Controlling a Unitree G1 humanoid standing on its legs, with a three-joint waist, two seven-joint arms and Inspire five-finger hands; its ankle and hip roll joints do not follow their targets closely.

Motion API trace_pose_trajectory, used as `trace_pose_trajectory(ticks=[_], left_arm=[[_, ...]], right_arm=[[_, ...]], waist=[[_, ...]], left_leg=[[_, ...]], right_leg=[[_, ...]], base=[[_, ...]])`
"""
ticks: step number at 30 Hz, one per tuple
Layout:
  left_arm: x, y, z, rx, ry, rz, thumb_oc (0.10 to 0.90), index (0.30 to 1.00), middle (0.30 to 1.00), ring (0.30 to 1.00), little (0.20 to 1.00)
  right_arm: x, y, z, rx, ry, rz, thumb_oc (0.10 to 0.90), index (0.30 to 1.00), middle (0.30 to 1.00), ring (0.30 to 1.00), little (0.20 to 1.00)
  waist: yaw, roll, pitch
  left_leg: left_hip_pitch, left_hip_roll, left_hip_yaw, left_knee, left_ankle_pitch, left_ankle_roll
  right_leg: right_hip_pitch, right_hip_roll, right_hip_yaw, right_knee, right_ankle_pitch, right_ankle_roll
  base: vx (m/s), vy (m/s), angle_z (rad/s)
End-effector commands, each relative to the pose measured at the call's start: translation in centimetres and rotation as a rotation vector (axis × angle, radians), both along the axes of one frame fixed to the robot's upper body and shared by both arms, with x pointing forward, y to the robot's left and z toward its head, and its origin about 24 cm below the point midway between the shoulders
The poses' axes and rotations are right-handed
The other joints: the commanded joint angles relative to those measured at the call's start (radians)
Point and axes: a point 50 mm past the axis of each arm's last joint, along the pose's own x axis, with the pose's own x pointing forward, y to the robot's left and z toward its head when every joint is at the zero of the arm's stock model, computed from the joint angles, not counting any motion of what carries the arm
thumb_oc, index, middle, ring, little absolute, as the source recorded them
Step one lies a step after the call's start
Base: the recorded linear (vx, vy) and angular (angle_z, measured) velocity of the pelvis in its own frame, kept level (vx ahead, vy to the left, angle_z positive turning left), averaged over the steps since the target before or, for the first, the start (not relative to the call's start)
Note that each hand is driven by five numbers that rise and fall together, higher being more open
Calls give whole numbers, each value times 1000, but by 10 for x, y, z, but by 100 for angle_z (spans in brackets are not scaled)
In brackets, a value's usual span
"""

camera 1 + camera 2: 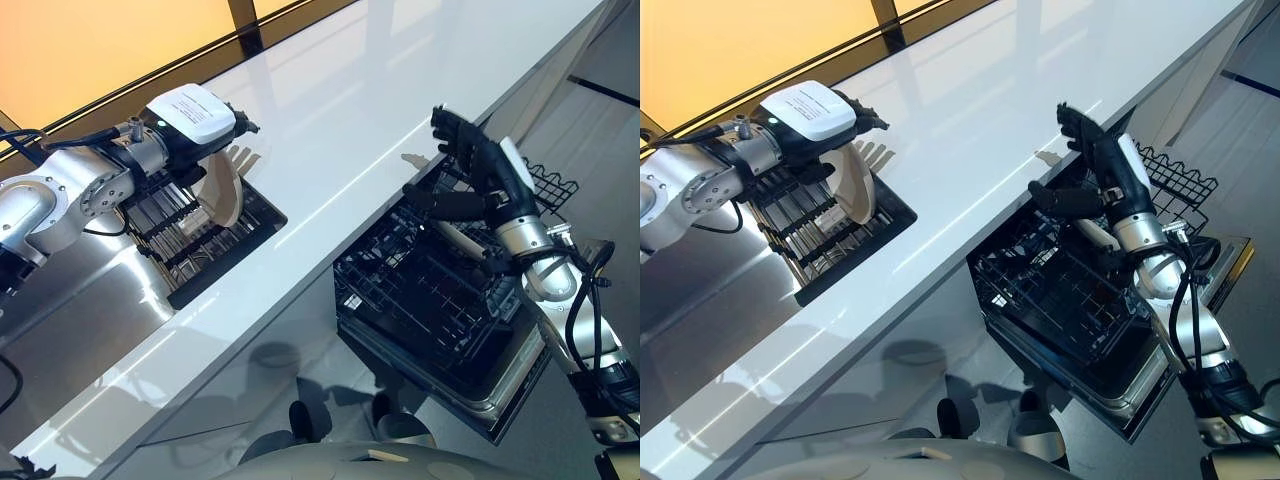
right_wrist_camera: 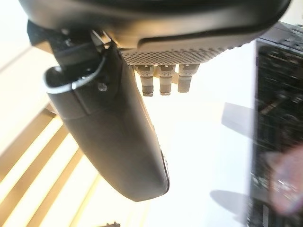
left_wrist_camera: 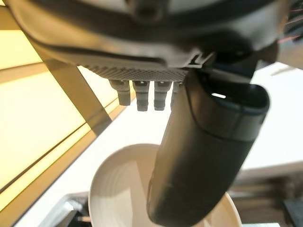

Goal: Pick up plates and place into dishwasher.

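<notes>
On the counter (image 1: 380, 130) in the left eye view, the left hand (image 1: 190, 120) is open at a plate (image 1: 222, 188) standing in the rack (image 1: 200, 245); the right hand (image 1: 480, 165), fingers spread, hovers over the dishwasher (image 1: 430, 290). Left wrist view: thumb (image 3: 199, 161) across the plate (image 3: 118, 189). Right wrist view: straight fingers (image 2: 161, 78) above the counter

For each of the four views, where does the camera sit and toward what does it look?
Left eye view: head, looking down at counter; both arms show.
Right eye view: same scene, shared dishwasher rack.
Left wrist view: on left arm, past left hand to plate.
Right wrist view: on right arm, past right hand to the counter.
</notes>
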Motion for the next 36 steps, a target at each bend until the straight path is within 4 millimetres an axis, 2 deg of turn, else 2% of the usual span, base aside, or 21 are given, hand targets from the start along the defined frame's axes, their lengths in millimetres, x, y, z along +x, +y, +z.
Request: trace_pose_trajectory(ticks=[1, 16, 22, 35, 36], left_arm=[[7, 12, 67, 14, -229, 86, 800, 900, 900, 900, 900], [10, 16, 56, 174, -277, 103, 800, 900, 900, 900, 900], [15, 18, 44, 216, -307, 123, 800, 900, 900, 900, 900], [23, 12, 20, 316, -219, 150, 800, 900, 900, 900, 900], [24, 11, 19, 321, -212, 156, 751, 858, 858, 858, 851]], right_arm=[[-13, 5, 65, 8, -333, 60, 800, 900, 900, 900, 900], [-18, 3, 72, 4, -385, 56, 800, 900, 900, 900, 900], [-21, 9, 80, 11, -425, 85, 800, 900, 900, 900, 900], [-24, 22, 93, 50, -482, 149, 800, 900, 900, 900, 900], [-24, 22, 93, 55, -486, 153, 800, 900, 900, 900, 900]], waist=[[16, 13, -127], [10, 4, -128], [5, -1, -128], [2, -7, -130], [2, -8, -129]], left_leg=[[33, -85, 5, 2, -124, 60], [32, -82, 1, 2, -128, 61], [30, -82, -4, 2, -129, 61], [33, -77, 4, 2, -130, 59], [34, -77, 4, 2, -130, 60]], right_leg=[[-46, 61, 5, 49, 6, 49], [-47, 68, 10, 48, 3, 42], [-47, 73, 19, 46, 3, 38], [-43, 77, 21, 40, 2, 34], [-43, 77, 19, 40, 2, 33]], base=[[0, 0, 0], [19, -6, -3], [37, -8, 0], [35, -15, -4], [40, -20, -5]])
